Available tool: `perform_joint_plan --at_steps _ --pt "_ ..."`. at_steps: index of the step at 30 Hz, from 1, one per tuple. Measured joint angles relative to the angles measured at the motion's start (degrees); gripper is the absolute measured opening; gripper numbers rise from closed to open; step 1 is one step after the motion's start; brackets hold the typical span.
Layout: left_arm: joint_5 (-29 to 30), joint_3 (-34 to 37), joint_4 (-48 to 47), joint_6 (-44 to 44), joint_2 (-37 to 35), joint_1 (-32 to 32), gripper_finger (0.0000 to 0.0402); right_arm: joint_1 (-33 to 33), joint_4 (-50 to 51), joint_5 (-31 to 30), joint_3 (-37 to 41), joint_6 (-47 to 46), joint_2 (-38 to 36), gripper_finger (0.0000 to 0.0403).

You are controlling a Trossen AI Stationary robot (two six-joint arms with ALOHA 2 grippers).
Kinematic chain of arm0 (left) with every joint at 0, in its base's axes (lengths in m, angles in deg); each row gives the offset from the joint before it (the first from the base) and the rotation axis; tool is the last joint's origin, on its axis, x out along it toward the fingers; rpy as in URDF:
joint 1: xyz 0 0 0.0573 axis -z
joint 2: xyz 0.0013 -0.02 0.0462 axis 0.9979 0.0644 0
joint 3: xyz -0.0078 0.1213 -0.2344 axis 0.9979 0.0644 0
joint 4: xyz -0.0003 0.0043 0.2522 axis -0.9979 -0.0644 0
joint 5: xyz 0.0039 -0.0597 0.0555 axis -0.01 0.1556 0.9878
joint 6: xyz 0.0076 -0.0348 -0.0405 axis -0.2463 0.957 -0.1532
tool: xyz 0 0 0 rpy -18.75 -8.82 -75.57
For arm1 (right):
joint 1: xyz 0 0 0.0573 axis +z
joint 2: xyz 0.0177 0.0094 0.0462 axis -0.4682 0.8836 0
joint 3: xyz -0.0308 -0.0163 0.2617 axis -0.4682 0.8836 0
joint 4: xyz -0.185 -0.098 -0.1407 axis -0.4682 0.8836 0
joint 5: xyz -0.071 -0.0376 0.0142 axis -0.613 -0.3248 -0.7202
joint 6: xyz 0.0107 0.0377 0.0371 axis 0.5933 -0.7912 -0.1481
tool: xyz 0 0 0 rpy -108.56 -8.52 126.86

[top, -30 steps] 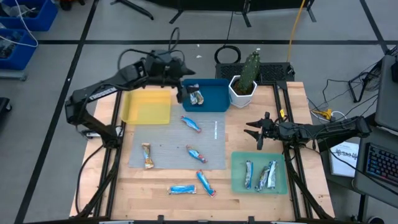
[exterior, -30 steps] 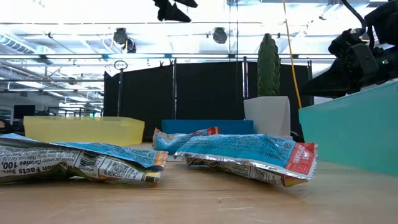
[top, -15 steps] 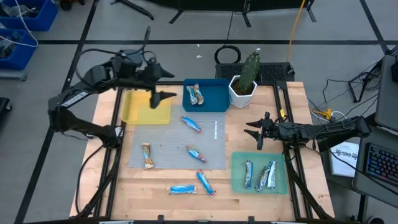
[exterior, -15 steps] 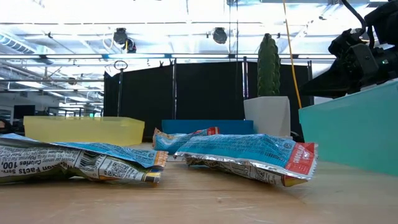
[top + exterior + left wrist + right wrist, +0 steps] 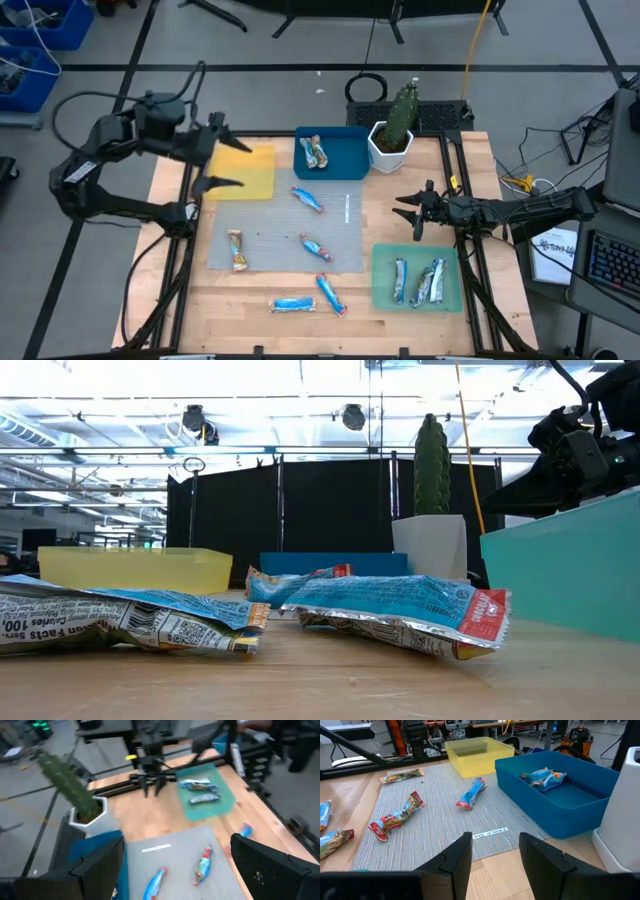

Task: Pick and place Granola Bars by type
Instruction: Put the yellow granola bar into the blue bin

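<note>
Nearest the front edge, two bars [image 5: 293, 304] [image 5: 330, 294] lie loose, with three more [image 5: 314, 247] on the grey mat [image 5: 270, 235] beyond. The right gripper [image 5: 413, 216] waits wide open above the green tray [image 5: 381, 262]. Farthest back, the left gripper [image 5: 220, 163] hangs empty and spread wide over the yellow tray [image 5: 255, 180]; the shiny wrappers could slip from a pinch, or a blue bar land in the wrong tray.

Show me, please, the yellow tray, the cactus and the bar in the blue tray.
yellow tray [image 5: 250, 175], high view, bare floor.
cactus [image 5: 402, 112], high view, stem.
bar in the blue tray [image 5: 317, 153], high view, wrapper middle.

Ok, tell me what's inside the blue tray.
The blue tray holds granola bars, apparently two lying together at one end. The rest of its floor shows bare; nothing visible is covered.
</note>
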Motion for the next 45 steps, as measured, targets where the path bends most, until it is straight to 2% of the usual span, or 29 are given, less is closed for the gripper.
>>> perform_joint_plan --at_steps 6,10,16,22,25,34,45 --pt "0.1 0.0 -1.1 -0.1 -0.2 7.7 0.0365 0.0 0.0 0.0 0.0 0.0 0.0 0.0157" --pt "2.4 1.3 -0.2 1.3 0.1 13.7 0.0365 0.0 0.0 0.0 0.0 0.0 0.0 0.0157" --pt "10.9 7.2 -0.1 10.0 0.2 23.1 0.0365 0.0 0.0 0.0 0.0 0.0 0.0 0.0157" --pt "23.1 13.8 0.5 18.6 0.2 31.2 0.0365 0.0 0.0 0.0 0.0 0.0 0.0 0.0157" --pt "27.1 17.5 3.7 23.6 0.9 34.5 0.0365 0.0 0.0 0.0 0.0 0.0 0.0 0.0157" --pt "31.8 27.8 18.9 33.0 4.5 41.5 0.0365 0.0 0.0 0.0 0.0 0.0 0.0 0.0157" --pt "36.8 29.5 25.6 41.0 13.8 49.5 0.0365 0.0 0.0 0.0 0.0 0.0 0.0 0.0157"
